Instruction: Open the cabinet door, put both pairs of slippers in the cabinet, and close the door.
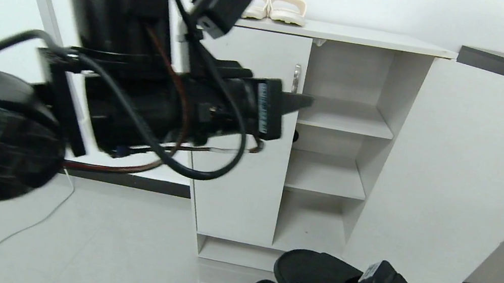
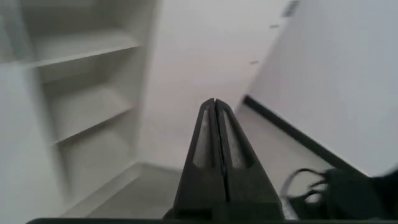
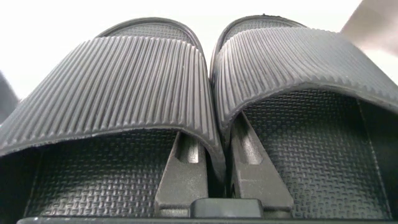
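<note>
Your left gripper (image 1: 306, 102) held level before the open cabinet (image 1: 337, 120), jaws together, your right gripper (image 3: 217, 177) low, clamped on the black slippers (image 3: 137, 81).

The head camera looked forward and down from high up onto the white cabinet (image 1: 244, 186), with the left arm (image 1: 139, 81) crowding close to its lens. The left wrist camera sighted along the left claw (image 2: 214, 143) toward the open shelves (image 2: 87, 109) and the floor (image 2: 143, 193) below them. These were the same shelves the head view faced from farther back. The right wrist camera sat low and very near the black slippers (image 3: 124, 81), looking along the right claw (image 3: 211, 155) under their straps — the pair that showed at the head view's lower edge.
</note>
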Robot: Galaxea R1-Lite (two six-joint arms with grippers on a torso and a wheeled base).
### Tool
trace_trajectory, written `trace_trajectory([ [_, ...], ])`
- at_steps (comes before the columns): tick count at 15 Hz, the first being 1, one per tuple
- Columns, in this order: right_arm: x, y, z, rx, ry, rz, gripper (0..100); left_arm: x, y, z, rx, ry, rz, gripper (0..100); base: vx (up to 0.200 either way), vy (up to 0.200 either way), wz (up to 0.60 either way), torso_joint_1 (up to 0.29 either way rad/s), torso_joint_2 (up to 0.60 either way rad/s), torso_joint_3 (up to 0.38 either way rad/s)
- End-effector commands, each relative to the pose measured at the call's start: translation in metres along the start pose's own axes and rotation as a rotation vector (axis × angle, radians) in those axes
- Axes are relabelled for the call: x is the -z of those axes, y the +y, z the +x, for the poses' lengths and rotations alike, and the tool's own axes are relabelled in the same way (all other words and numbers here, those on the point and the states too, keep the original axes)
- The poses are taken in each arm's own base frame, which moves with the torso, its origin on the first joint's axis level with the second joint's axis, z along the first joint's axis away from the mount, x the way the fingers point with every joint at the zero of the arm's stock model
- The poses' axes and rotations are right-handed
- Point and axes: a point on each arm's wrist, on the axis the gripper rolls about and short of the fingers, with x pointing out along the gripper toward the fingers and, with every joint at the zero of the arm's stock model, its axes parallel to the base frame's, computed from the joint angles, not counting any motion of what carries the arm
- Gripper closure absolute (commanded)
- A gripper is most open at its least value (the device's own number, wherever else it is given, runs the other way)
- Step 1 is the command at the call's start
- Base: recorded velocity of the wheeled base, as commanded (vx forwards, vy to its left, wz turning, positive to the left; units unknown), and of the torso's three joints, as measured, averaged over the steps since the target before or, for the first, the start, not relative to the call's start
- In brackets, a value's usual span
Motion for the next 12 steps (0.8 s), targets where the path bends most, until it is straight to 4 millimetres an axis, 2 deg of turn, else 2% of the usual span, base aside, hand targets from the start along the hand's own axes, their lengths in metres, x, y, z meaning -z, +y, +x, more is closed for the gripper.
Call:
trace_trajectory([
  [1,-0.018,-0.012,0.031,0.21,-0.075,0.091,100,-0.008,-0.014,-0.173,-0.466,-0.07,0.131,100,0.0,0.0,0.0,0.0,0.0,0.0],
  [3,-0.03,-0.023,0.055,0.386,-0.13,0.115,100,0.007,-0.026,-0.241,-0.811,-0.125,0.131,100,0.0,0.0,0.0,0.0,0.0,0.0],
  [5,-0.033,-0.028,0.066,0.505,-0.154,0.125,100,0.029,-0.047,-0.284,-1.031,-0.173,0.133,100,0.0,0.0,0.0,0.0,0.0,0.0],
  [6,-0.035,-0.028,0.067,0.537,-0.167,0.126,100,0.053,-0.067,-0.308,-1.147,-0.195,0.134,100,0.0,0.0,0.0,0.0,0.0,0.0],
  [8,-0.039,-0.029,0.068,0.574,-0.184,0.13,100,0.096,-0.085,-0.324,-1.289,-0.21,0.132,100,0.0,0.0,0.0,0.0,0.0,0.0],
  [11,-0.035,-0.031,0.072,0.62,-0.17,0.128,100,0.165,-0.077,-0.323,-1.414,-0.157,0.141,100,0.0,0.0,0.0,0.0,0.0,0.0],
  [12,-0.036,-0.03,0.072,0.621,-0.173,0.128,100,0.175,-0.069,-0.321,-1.434,-0.123,0.12,100,0.0,0.0,0.0,0.0,0.0,0.0],
])
